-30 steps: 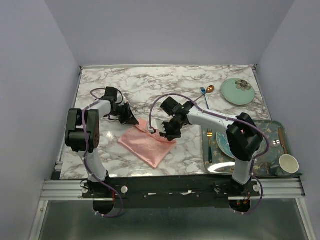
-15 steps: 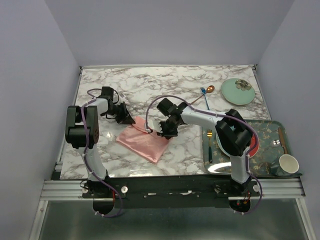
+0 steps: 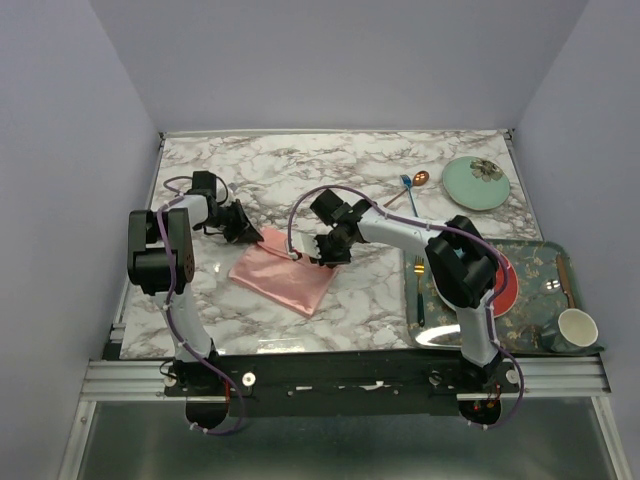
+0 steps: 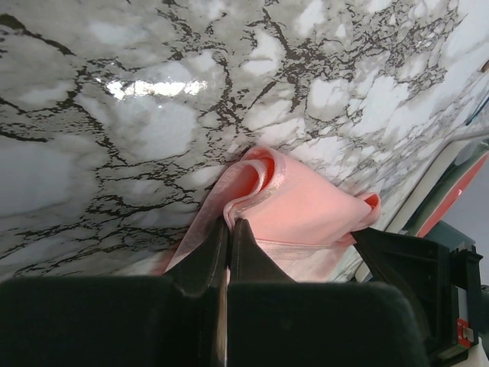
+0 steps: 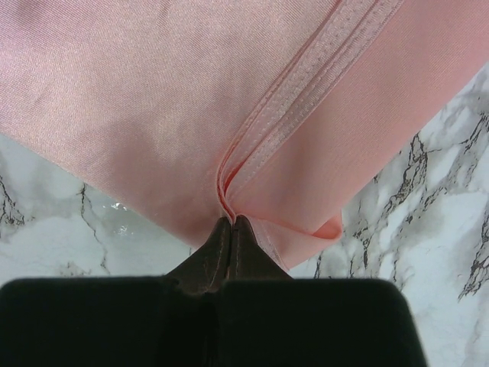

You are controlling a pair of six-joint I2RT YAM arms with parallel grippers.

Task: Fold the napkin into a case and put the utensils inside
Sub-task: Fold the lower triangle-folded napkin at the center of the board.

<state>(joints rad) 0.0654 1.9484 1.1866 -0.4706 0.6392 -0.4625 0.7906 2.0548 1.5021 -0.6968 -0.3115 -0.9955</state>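
Note:
The pink satin napkin (image 3: pixel 282 277) lies folded in a rough rectangle on the marble table, left of centre. My left gripper (image 3: pixel 254 237) is shut on its far left corner; the left wrist view shows the cloth (image 4: pixel 306 206) pinched at the fingertips (image 4: pixel 229 223). My right gripper (image 3: pixel 318 258) is shut on its far right corner; the right wrist view shows the hemmed edges (image 5: pixel 306 76) pinched together at the tips (image 5: pixel 231 220). The copper-gold spoon (image 3: pixel 419 180) and the small blue fork (image 3: pixel 409 192) lie at the back right of the table.
A mint-green plate (image 3: pixel 475 182) sits at the back right. A patterned tray (image 3: pixel 540 262) at the right holds a plate, a cup (image 3: pixel 578 328) and other cutlery. A gold-headed fork with a teal handle (image 3: pixel 419 290) lies at the tray's left edge.
Both grippers have moved left and toward the back, dragging the napkin with them. The napkin now lies a little further left.

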